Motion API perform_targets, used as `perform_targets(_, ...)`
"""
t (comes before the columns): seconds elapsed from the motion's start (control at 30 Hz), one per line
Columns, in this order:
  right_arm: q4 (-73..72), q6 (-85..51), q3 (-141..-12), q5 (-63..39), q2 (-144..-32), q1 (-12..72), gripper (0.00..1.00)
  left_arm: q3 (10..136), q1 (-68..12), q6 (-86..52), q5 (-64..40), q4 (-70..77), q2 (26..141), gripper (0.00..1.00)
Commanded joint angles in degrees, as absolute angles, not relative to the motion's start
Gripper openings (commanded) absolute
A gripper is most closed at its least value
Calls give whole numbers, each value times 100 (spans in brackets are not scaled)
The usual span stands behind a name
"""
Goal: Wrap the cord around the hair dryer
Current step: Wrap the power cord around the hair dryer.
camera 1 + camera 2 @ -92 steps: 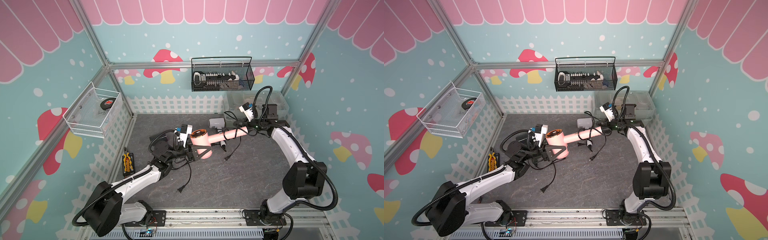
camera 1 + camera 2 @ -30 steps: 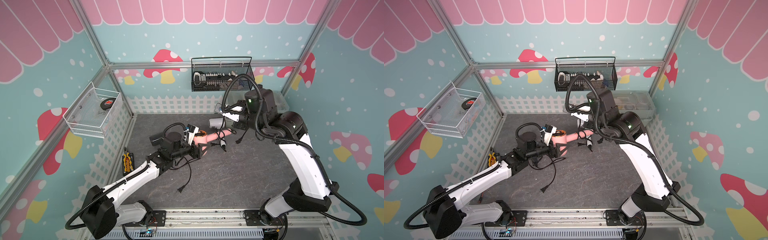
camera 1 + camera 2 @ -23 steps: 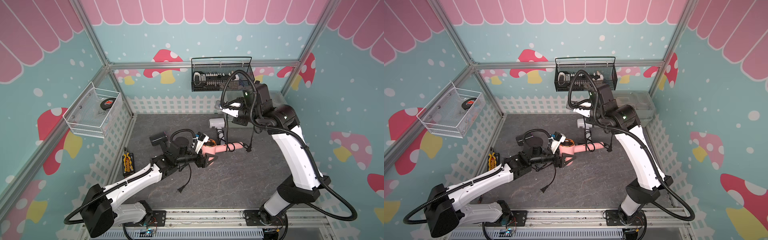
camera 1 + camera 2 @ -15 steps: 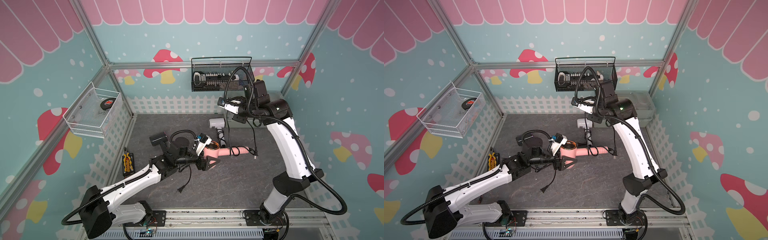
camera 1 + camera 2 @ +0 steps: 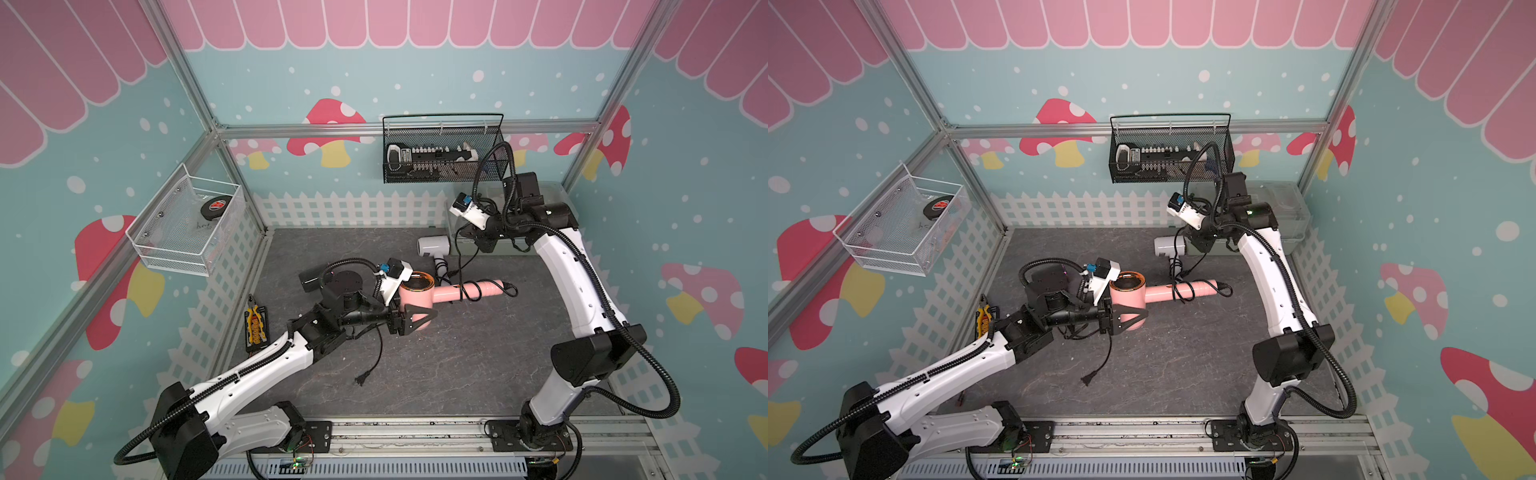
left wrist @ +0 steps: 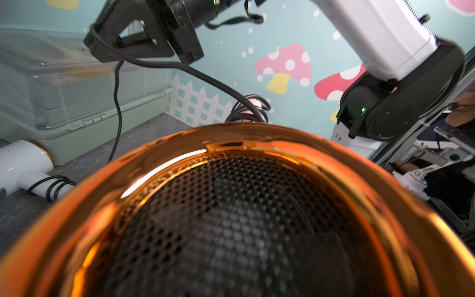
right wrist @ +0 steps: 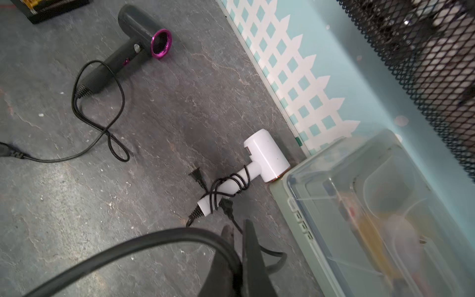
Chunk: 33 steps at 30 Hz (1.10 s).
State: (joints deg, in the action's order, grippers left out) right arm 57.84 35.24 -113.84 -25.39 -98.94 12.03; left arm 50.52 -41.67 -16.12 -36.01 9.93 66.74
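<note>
Moved: right gripper (image 7: 237, 239) has swung from the handle up and back, slightly to the left.
Right claw: pinched tight on black cord (image 7: 167, 236).
Left gripper (image 5: 419, 320): part-spread, clamping pink hair dryer (image 5: 415, 296) barrel.
Position: mid-tabletop, handle toward right edge, cord looped round it.

Black dryer (image 5: 308, 279) mostly hidden behind left arm (image 5: 266, 365); pink dryer (image 6: 231, 144) mouth blurred, cut off at wrist-view edges; cord (image 7: 159, 235) blurred close up; mesh basket (image 5: 440, 135) contents indistinct.

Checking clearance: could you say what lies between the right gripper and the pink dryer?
The cord runs across that stretch, clearest in the left wrist view.
</note>
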Motion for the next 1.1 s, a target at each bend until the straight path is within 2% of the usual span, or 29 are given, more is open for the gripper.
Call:
perform_targets(0.0,5062,3110,-11014,-3440,-9699,993,0,4887,-3957,-2126,-4135,2366,6477,0)
perform_targets(0.37,3371,1778,-9269,-4688,-9180,542,0,4307,-3022,-3751,-4242,4797,6692,0)
perform_targets(0.7,1799,527,-8103,-5277,-9068,500,0,4430,-2913,-3946,-4207,5096,6888,0)
perform_targets(1.07,-121,-725,-6503,-5116,-8509,615,0,4507,-2883,-3917,-3203,5241,6987,0)
